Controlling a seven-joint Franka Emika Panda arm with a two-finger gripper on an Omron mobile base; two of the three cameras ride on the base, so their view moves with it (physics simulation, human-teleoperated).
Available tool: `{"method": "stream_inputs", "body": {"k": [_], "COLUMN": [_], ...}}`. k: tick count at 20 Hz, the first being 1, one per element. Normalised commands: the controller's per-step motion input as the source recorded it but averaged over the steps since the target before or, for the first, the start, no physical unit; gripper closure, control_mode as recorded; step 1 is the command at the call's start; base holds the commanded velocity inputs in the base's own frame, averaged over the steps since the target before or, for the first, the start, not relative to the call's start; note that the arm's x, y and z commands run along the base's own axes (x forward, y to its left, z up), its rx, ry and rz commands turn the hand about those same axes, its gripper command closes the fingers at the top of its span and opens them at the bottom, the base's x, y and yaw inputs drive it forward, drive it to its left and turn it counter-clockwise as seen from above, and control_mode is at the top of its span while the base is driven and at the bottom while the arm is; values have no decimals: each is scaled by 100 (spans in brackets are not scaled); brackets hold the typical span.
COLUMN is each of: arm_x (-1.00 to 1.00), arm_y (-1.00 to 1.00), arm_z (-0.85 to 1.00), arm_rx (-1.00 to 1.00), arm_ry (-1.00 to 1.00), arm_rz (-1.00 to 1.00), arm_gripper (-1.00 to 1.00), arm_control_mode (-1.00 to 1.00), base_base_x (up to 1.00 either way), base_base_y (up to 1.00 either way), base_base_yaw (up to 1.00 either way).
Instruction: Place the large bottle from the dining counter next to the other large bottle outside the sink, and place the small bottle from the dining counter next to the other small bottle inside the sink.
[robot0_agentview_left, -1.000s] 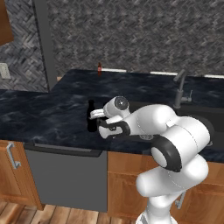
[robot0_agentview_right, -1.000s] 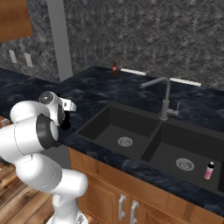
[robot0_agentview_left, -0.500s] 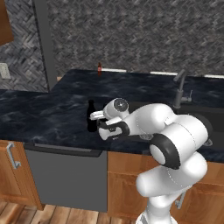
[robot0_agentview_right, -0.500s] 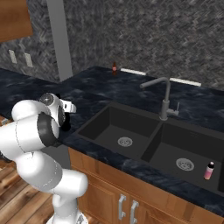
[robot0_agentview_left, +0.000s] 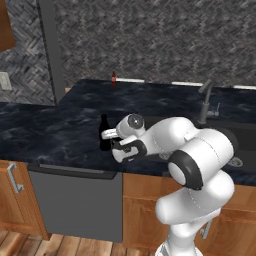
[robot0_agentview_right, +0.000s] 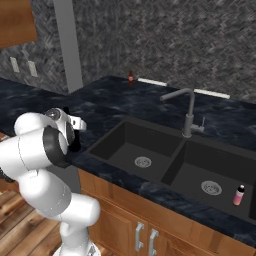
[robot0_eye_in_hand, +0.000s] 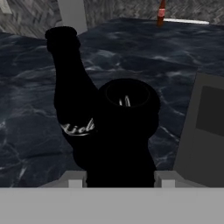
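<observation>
Black glass sits between the fingers of the tool (robot0_eye_in_hand: 119, 179): the large bottle (robot0_eye_in_hand: 124, 131) is seen from above in the hand view, its round mouth facing the camera. The two grey fingers (robot0_eye_in_hand: 74, 180) stand part-way apart against its sides, so the tool is clamped on it. Just beside it, touching or nearly so, stands the other large bottle (robot0_eye_in_hand: 70, 87), upright, with a pale script label on its body. Both are over the dark marbled worktop (robot0_eye_in_hand: 175, 57), left of the sink (robot0_agentview_right: 125, 145).

Compared with a second ago, the hand has shifted only slightly to the left in the left base view, and the dark shape at the tool still reads as an upright bottle. The rest of the kitchen looks the same.

In the sink, the other small bottle (robot0_agentview_right: 239, 195) stands upright in the right basin near its front right corner, beside the steel drain. The left basin shows only its drain. The small bottle (robot0_agentview_right: 130, 76) stands upright far back on the worktop, close to the wall, well apart from the arm.
</observation>
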Motion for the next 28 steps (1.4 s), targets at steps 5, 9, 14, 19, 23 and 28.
{"method": "stream_inputs", "body": {"k": [5,9,14,19,23,28], "arm_x": [0,0,0,-25,-33,-10], "arm_y": [7,8,5,2,0,0], "arm_z": [-25,-28,-27,-17,-6,0], "arm_rx": [0,0,0,-2,-3,-1], "arm_ry": [-1,-3,-5,-11,-13,-9], "arm_rz": [0,0,0,0,0,0], "arm_gripper": [100,100,-100,-100,-100,-100], "arm_control_mode": [-100,-100,-100,-100,-100,-100], "base_base_x": [0,0,0,0,0,0], "base_base_y": [0,0,0,0,0,0], "base_base_yaw": [0,0,0,0,0,0]}}
